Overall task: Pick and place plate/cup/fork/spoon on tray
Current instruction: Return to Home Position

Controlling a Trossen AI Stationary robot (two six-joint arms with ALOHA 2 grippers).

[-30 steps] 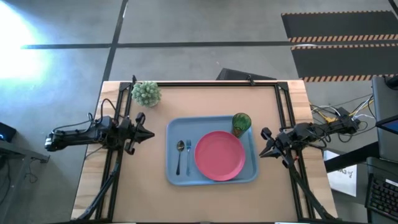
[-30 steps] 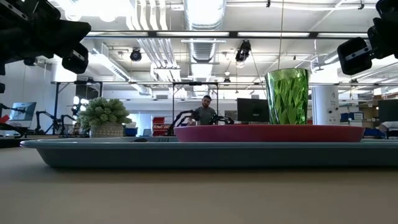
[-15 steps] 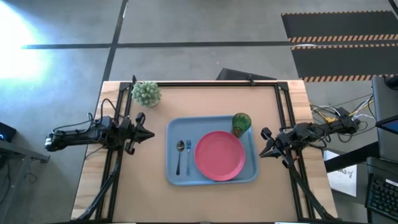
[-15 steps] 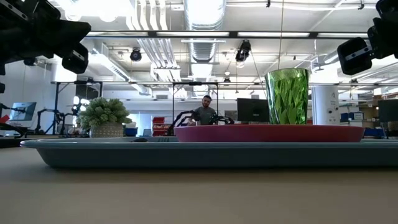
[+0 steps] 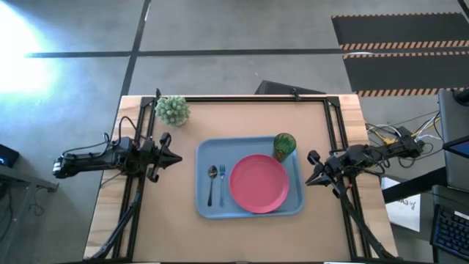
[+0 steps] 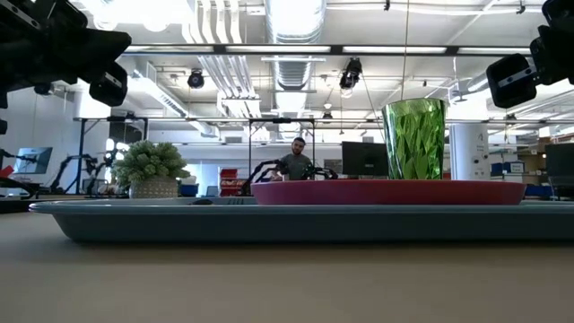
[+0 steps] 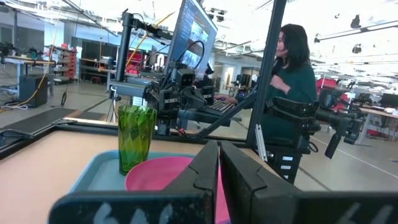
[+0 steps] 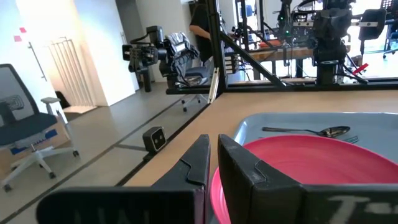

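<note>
Tray (image 5: pixel 202 204) sits at the table's centre with every piece aboard: the spoon (image 5: pixel 212 183) and the fork (image 5: pixel 222 185) lie side by side at the end toward the left arm, the plate (image 5: pixel 258 183) fills the middle, and the cup (image 5: pixel 284 144) stands upright in the far corner toward the right arm, just beside the plate's edge. Off the tray on either side, the left gripper (image 5: pixel 176 158) and the right gripper (image 5: pixel 310 180) hang above the table, each pointing at the tray with its fingers drawn together on nothing. Loading looks finished and the return home is done, so I judge the next move calls only for each arm to stay still, clear of the tray's rim and of the fuzzy plant (image 5: pixel 172 110) at the far corner.
</note>
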